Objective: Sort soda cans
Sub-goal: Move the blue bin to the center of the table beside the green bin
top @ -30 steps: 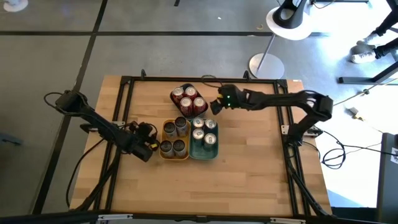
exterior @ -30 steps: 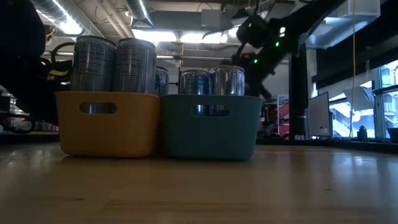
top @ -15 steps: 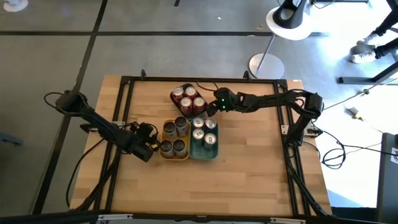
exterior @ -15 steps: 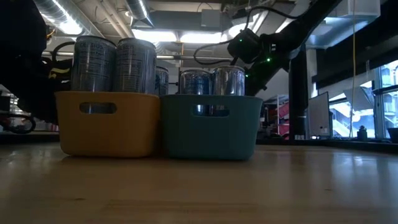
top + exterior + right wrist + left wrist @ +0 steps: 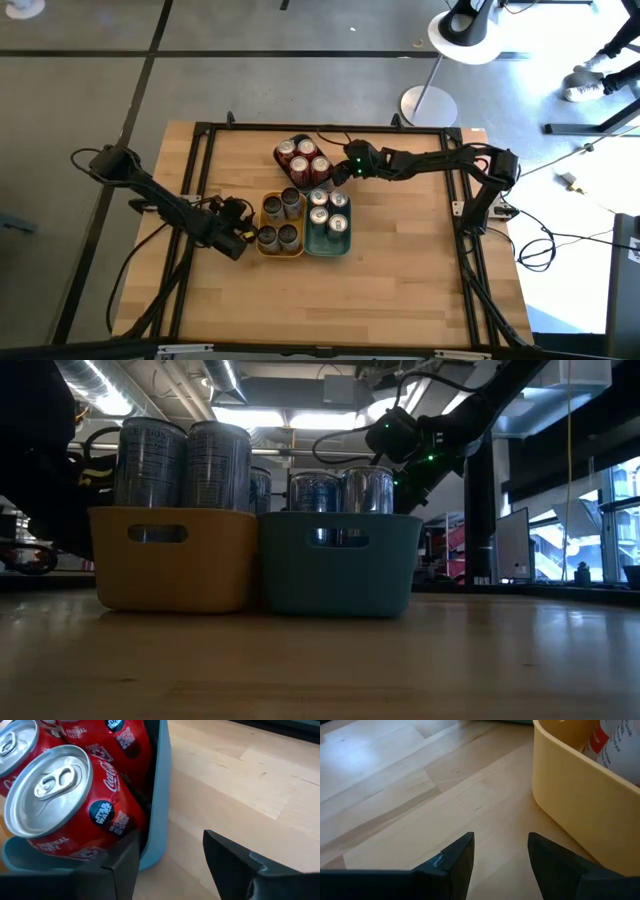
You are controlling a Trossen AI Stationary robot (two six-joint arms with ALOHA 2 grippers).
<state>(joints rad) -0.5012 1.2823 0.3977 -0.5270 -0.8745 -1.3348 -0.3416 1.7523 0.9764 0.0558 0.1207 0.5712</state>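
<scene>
Item one, the trays: yellow tray (image 5: 280,222) and teal tray (image 5: 327,225) each hold four soda cans (image 5: 282,206); we count all eight as sorted.

Item two, dark blue tray (image 5: 159,795): its four red cans (image 5: 60,805) now sit just beyond our right gripper (image 5: 170,857), which has reached in from farther out, jaws apart astride the tray wall, narrowing, perhaps to shift it.

Item three, left gripper (image 5: 500,852): jaws apart, empty, beside the yellow tray.
</scene>
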